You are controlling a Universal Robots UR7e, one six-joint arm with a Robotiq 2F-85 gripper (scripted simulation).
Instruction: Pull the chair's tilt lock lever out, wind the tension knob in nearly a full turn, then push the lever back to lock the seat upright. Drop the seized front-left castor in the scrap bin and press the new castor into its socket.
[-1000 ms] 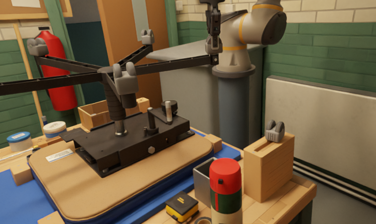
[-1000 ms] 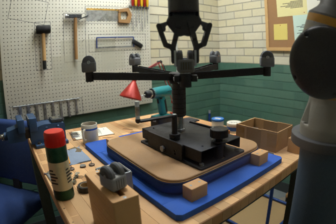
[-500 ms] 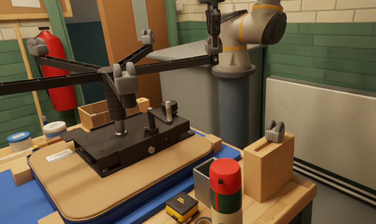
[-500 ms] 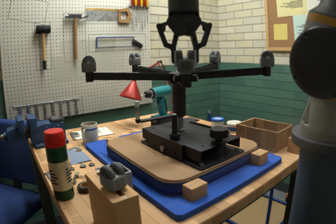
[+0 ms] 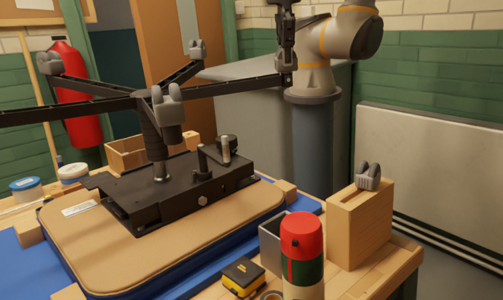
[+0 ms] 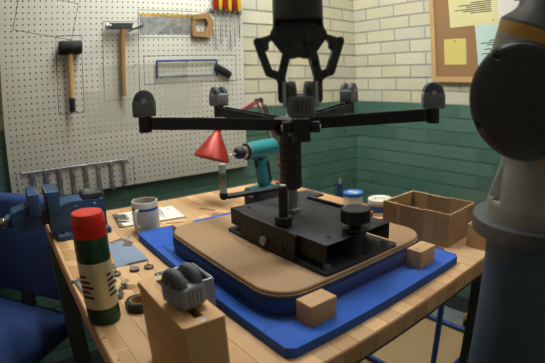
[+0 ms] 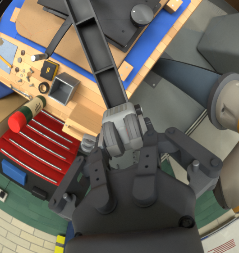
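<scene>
The seized grey castor (image 5: 286, 61) (image 6: 300, 96) (image 7: 122, 132) sits in its socket at the end of the upturned chair base's arm (image 5: 230, 86) (image 7: 98, 59), over the bench's edge. My gripper (image 5: 286, 56) (image 6: 300, 94) (image 7: 124, 147) comes straight down on it, and its fingers are closed on the castor's two sides. The new castor (image 5: 368, 176) (image 6: 184, 285) rests on a wooden block (image 5: 359, 220) at the bench corner. The tilt lever (image 5: 225, 150) (image 6: 246, 192) and the black tension knob (image 6: 355, 214) (image 7: 142, 14) are on the mechanism plate below.
The grey metal scrap bin (image 5: 271, 238) (image 7: 63, 88) stands open by the red-capped spray can (image 5: 301, 253) (image 6: 94, 262), near the block. A cardboard box (image 6: 429, 214) sits at the bench's far side. The robot's pedestal (image 5: 312, 123) rises close behind the held arm end.
</scene>
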